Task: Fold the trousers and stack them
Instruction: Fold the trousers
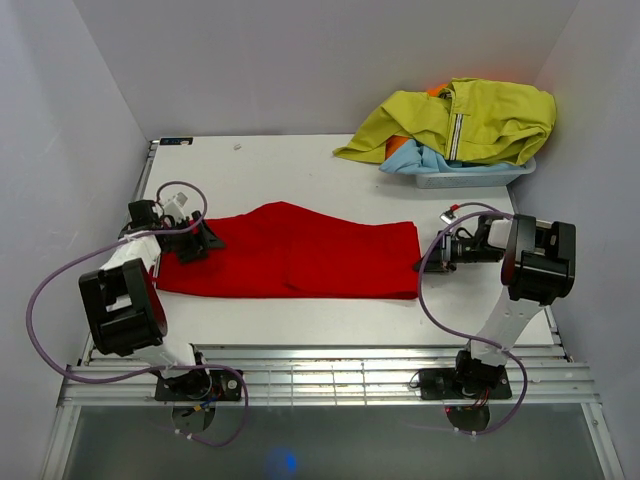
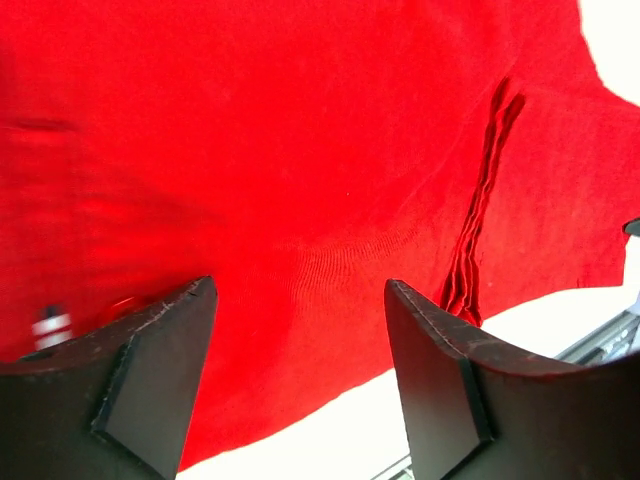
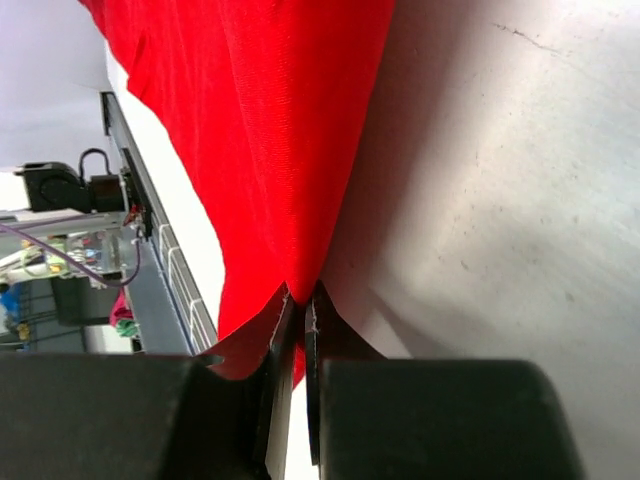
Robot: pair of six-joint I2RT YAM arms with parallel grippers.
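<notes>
1. The red trousers are laid flat on the white surface, about in its middle. They are stretched from left to right as one long folded band.
2. The left end of this band is met by the left arm and the right end by the right arm. Both arms are bent low over the surface.
3. The left fingers are seen spread wide apart in the left wrist view. Nothing is held between them, and red cloth and a little of the white surface are seen beyond the gap. Whether the tips are touching the cloth cannot be told.
4. In the same view a narrow ridge of gathered cloth is seen past one finger. A small white mark near the other finger is too blurred to be named.
5. The right fingers are pressed almost fully together, and the right edge of the trousers is pinched between them. In the right wrist view the cloth is seen running away from the pinch across the surface, with a shadow along its edge.
6. A clear tray is placed at the far right corner, well apart from the trousers. A yellow-green zip jacket is heaped over it, and a light blue garment is seen under the jacket. A small piece of something orange is seen at the far side of the heap.
7. Purple cables are looped beside each arm.
</notes>
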